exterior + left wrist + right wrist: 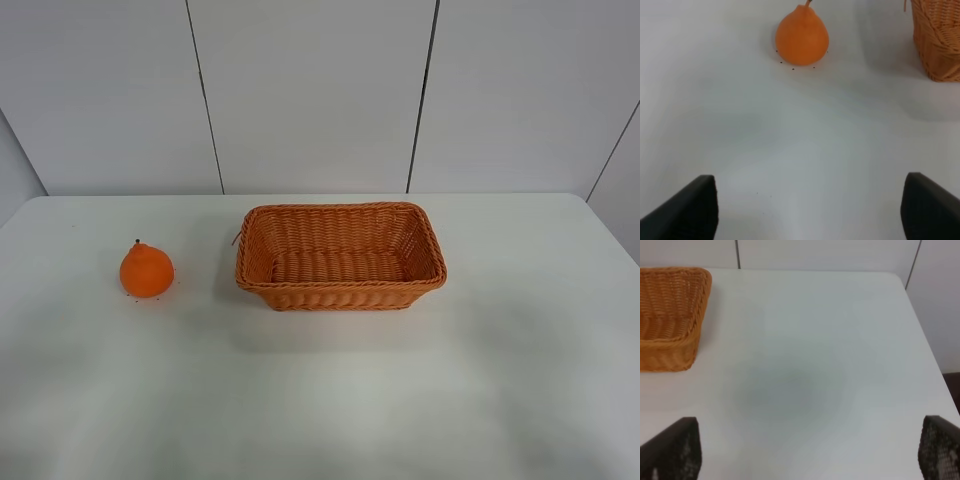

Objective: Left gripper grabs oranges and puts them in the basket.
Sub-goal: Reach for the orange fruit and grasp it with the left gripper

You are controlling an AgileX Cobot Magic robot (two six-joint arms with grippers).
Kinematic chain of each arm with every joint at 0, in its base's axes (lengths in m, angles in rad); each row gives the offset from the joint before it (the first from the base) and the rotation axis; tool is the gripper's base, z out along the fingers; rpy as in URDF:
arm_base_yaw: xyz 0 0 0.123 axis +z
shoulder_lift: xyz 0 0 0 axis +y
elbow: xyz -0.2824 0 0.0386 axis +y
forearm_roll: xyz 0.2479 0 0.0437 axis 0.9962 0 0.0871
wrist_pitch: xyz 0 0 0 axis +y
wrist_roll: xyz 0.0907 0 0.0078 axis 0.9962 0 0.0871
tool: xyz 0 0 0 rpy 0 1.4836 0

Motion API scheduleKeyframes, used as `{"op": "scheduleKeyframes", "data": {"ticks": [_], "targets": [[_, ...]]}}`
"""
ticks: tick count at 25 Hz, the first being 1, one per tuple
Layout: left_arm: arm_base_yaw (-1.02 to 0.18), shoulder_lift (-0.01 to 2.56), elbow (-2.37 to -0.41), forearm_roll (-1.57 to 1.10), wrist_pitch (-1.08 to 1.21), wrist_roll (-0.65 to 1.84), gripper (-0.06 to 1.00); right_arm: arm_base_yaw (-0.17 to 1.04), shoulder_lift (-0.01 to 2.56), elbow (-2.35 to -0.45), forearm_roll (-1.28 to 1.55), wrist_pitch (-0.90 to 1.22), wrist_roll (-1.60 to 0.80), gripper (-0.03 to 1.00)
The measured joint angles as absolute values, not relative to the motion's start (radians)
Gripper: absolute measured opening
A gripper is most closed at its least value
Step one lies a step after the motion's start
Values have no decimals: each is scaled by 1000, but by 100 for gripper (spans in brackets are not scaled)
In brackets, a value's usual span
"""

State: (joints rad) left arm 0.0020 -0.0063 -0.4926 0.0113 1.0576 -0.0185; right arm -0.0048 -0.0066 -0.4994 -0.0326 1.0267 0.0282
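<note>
A bright orange fruit (pixel 146 270) with a knobbed top stands on the white table (pixel 320 400), left of the wicker basket (pixel 340 258). The basket is empty. Neither arm shows in the exterior high view. In the left wrist view the orange (pixel 802 36) lies ahead of my left gripper (pixel 810 212), whose two dark fingertips (pixel 690 210) stand wide apart and empty; a corner of the basket (pixel 937 37) shows beside it. In the right wrist view my right gripper (pixel 807 450) is open and empty over bare table, with the basket (pixel 670 315) off to one side.
A white panelled wall (pixel 320 90) runs behind the table. The table's right edge (pixel 925 335) shows in the right wrist view, with dark floor beyond it.
</note>
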Motion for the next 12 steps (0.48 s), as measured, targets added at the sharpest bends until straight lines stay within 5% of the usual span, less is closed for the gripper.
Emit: {"op": "scheduleKeyframes", "data": {"ticks": [12], "targets": [[2,-5,-500,12,1051,0,85,-5,-7,-499,-33,1027,28,69]]}}
